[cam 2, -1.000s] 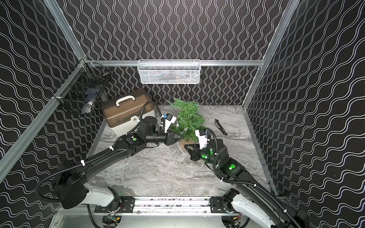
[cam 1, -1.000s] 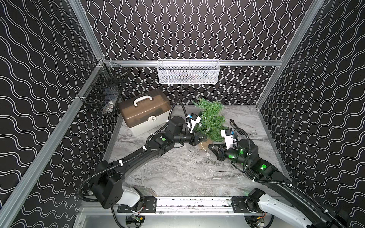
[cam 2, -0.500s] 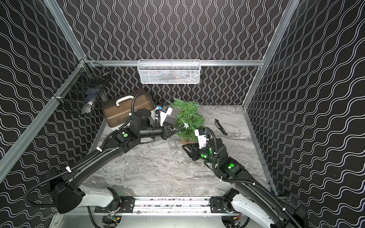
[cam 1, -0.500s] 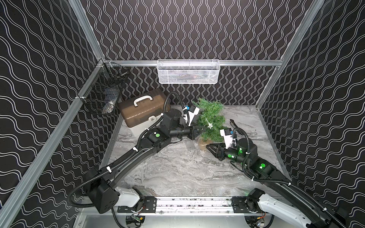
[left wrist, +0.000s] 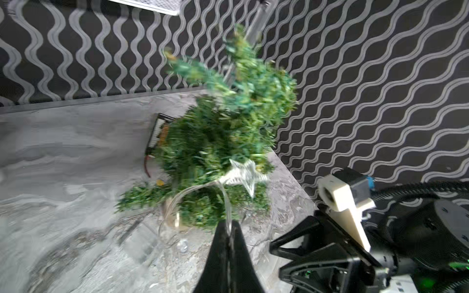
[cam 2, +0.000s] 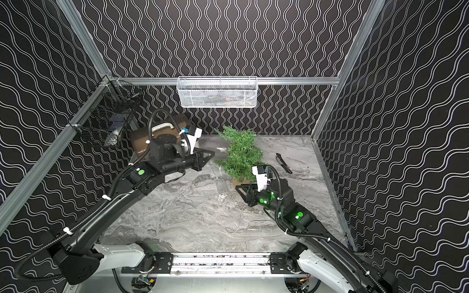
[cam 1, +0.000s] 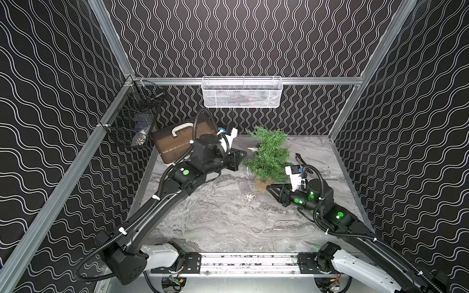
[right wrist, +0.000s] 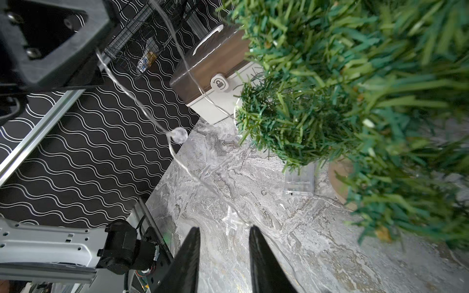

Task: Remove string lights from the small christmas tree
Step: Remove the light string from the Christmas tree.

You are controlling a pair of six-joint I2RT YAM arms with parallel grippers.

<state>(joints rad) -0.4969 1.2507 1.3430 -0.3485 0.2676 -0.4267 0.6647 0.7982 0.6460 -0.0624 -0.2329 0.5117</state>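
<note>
Left fingers point(left wrist: 219, 243): closed together, clamped on a strand of the string lights point(left wrist: 223, 195). The wire runs from the tips up to a clear star-shaped light lying against the foliage of the small christmas tree point(left wrist: 223, 132).

Right fingers point(right wrist: 190, 256): apart, nothing between them, well above the surface point(cam 1: 215, 215) just beside the tree's burlap base. A strand crosses just ahead of the tips; contact cannot be determined.

The tree stands near the back of the surface in both top views point(cam 1: 269, 154) point(cam 2: 241, 152). A strand with a round bulb point(right wrist: 179, 134) hangs in the air between the left arm and the surface. The clear box point(right wrist: 299, 181) lies flat beside the base. Loose wire point(cam 1: 264, 223) lies on the surface in front of the tree. A brown-lidded storage box point(cam 1: 175, 144) sits behind the left arm.
</note>
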